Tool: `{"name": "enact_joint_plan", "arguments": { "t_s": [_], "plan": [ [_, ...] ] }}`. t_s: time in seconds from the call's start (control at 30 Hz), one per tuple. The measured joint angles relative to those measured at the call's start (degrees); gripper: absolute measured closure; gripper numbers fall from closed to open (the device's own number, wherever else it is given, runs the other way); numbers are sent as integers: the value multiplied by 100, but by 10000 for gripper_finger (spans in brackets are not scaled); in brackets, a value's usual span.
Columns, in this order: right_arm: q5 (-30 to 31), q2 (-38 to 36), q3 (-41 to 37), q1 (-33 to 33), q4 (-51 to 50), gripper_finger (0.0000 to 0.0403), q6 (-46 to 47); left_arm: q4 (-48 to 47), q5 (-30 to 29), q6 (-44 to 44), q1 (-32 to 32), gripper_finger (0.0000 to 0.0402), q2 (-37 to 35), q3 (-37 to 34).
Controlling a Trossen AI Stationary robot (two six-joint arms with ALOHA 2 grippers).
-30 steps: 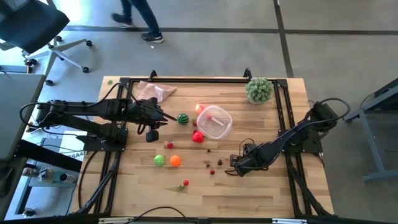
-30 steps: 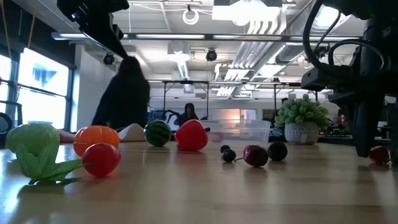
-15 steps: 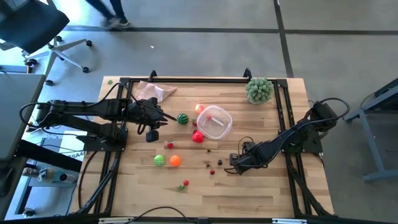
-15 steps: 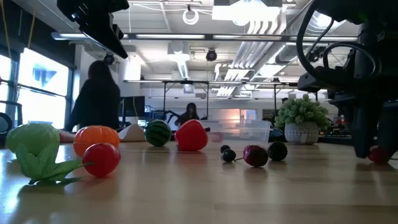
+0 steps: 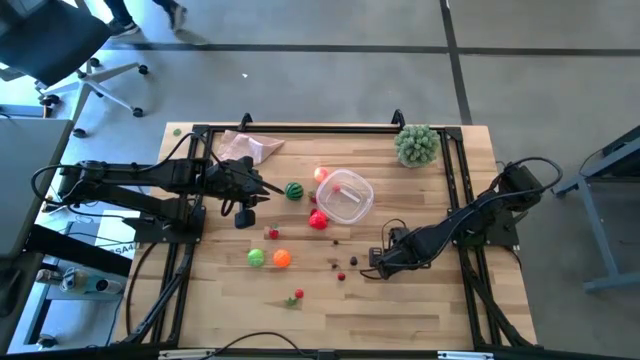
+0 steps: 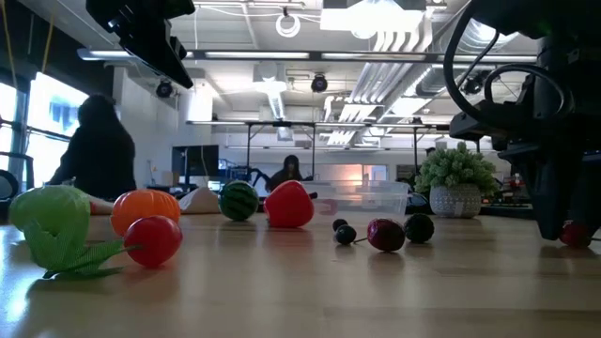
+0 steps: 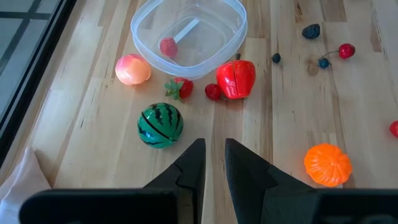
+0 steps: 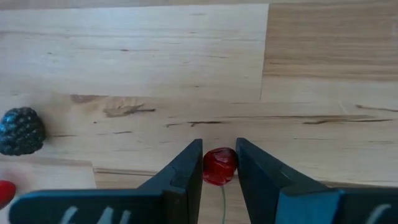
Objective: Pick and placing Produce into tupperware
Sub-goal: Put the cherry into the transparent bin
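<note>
Surface (image 5: 420, 310) | tub (image 5: 346, 196) mid-surface, stiff, light, holds one red piece | right gripper (image 8: 219, 167) down nearer the front edge than the tub, fingers pinched on a cherry (image 8: 219, 165): tiny, hard, round, likely slippery, best squeezed across its middle | left gripper (image 7: 209, 163) fingers nearly together, empty, beside tub.

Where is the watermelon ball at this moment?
In the high view the watermelon ball lies on the table's left-centre, just left of the tupperware. The left gripper is beside it, not touching.
</note>
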Motion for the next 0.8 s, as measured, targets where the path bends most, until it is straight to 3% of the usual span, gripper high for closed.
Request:
{"name": "enact_joint_plan", "arguments": {
  "t_s": [0.5,0.8],
  "plan": [
    [-65,2,-4,2,173,319,-225,1,-1,1,1,350,0,0],
    [-106,-1,-4,9,294,264,-191,0,-1,0,0,350,0,0]
  ]
}}
